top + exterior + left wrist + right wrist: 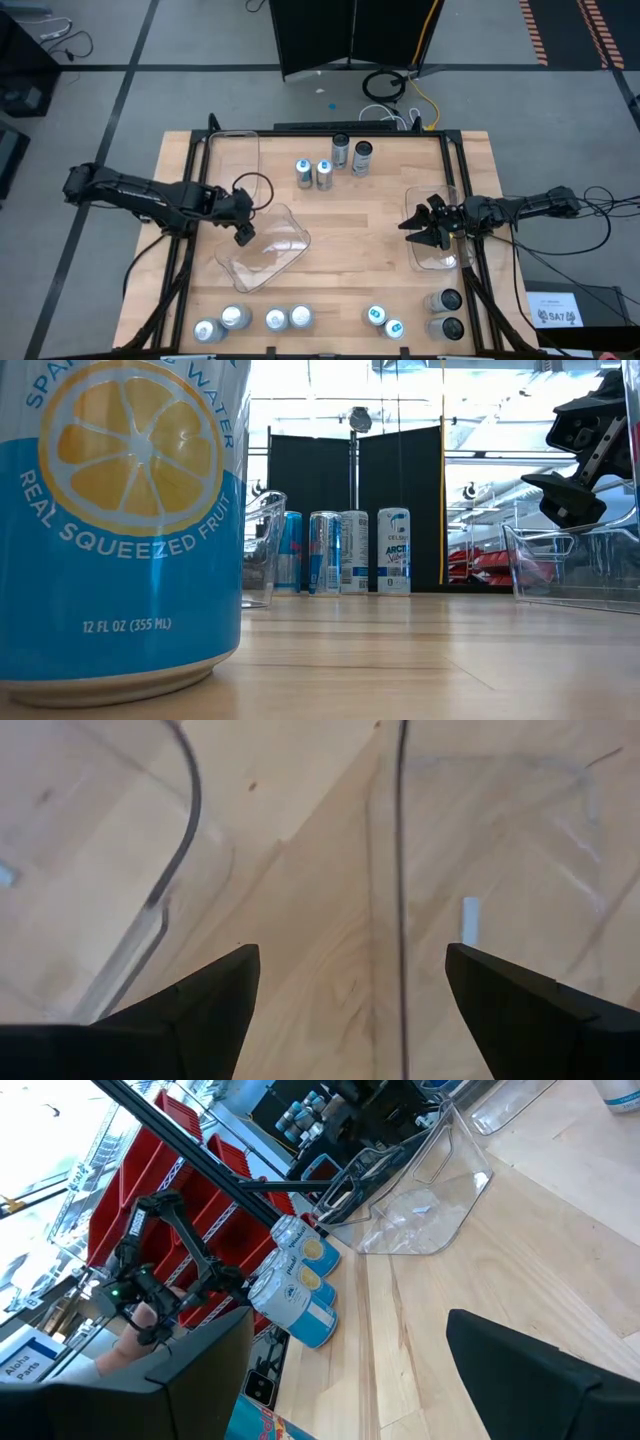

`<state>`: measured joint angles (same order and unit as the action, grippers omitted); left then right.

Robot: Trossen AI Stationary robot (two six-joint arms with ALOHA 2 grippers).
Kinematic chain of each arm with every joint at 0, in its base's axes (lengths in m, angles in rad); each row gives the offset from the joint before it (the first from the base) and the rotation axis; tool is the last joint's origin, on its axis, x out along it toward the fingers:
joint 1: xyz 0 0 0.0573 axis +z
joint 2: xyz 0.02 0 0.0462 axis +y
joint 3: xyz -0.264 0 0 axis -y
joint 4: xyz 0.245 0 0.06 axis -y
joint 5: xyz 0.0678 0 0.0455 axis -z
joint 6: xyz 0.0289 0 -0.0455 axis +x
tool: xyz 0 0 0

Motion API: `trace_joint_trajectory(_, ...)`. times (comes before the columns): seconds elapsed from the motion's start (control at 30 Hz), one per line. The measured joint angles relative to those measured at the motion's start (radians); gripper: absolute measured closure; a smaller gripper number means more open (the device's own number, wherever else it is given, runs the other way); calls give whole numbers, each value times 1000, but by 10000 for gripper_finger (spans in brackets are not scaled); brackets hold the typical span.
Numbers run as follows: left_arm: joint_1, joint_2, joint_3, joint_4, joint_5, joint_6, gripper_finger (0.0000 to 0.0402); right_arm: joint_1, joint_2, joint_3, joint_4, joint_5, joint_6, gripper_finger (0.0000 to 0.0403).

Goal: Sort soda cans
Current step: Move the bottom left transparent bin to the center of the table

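Soda cans stand upright in groups in the high view. Two blue-topped [313, 173] and two dark ones [351, 154] are at the far middle. Several silver-topped cans [255, 320], two blue-topped [385, 321] and two dark [446, 312] line the near edge. My left gripper [245, 234] is open, low over the far-left rim of a tilted clear bin [268, 248]. In the left wrist view its fingers [350, 952] stand on either side of the bin's wall edge [400, 870], apart from it. My right gripper [414, 232] [350, 1315] is open above the right bin [436, 250].
A third clear bin [234, 158] sits at the far-left corner. Black frame rails [190, 200] run along the table's left and right sides. Bare wood lies in the table's middle [360, 240]. A lemon-labelled can [120, 520] stands close to the low camera.
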<state>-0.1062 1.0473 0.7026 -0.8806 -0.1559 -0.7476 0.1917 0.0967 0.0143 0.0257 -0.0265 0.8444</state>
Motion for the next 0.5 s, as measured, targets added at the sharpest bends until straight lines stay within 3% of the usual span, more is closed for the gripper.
trace_joint_trajectory(0.5,0,0,-79,17,36,-137,72,0,0,0,0,0,0,78)
